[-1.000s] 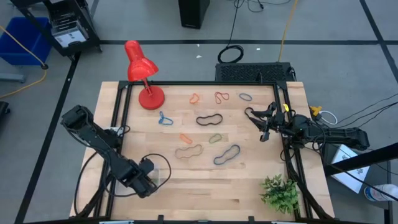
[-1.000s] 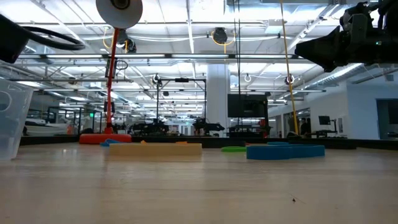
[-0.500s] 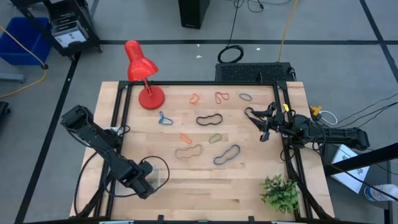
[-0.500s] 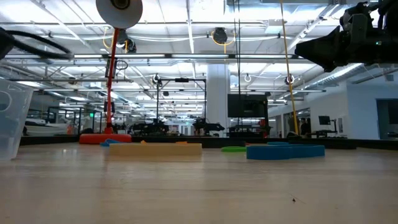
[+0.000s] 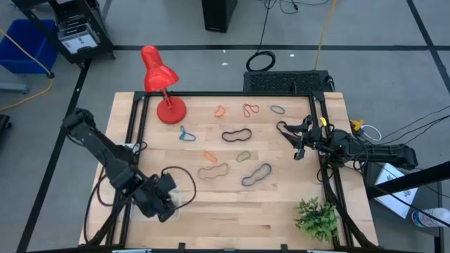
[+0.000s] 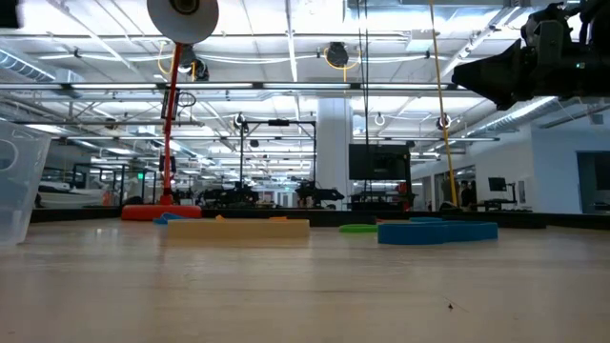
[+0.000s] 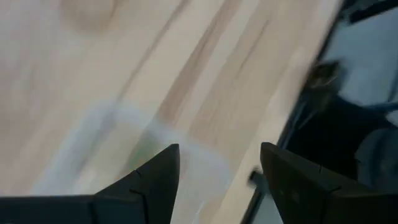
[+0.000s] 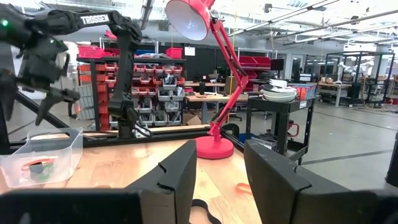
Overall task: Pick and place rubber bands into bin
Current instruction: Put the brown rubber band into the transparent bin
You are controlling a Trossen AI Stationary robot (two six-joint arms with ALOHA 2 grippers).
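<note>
At the table's left near corner the left gripper (image 5: 167, 193) hangs over the clear plastic bin (image 5: 184, 195), its fingers (image 7: 155, 180) spread apart with nothing between them; the left wrist view shows pale wood and a hazy see-through edge below. The right wrist view shows the bin's wall (image 8: 68, 143) and something orange and green lying inside it.

Right of the bin, the rubber bands lie scattered flat on the wood, all well apart from it: a blue one (image 5: 186, 134) near the red desk lamp (image 5: 160, 84); an orange one (image 5: 210, 156) above a tan one (image 5: 213, 171); a long black one (image 5: 237, 135) at mid-table; a green one (image 5: 243, 156); a large blue one (image 5: 256, 174); and along the far edge an orange loop (image 5: 220, 111), a red loop (image 5: 251, 109) and a dark loop (image 5: 278, 109).

These thin loops look nearly weightless and floppy; they will likely sag, fold or snag on a fingertip; pinching one strand where it bulges away from the wood seems the surest hold.

At the right edge the right gripper (image 5: 299, 143) waits above the table, its fingers (image 8: 177, 171) parted and empty; a small artificial plant (image 5: 316, 216) stands at the near right corner.
</note>
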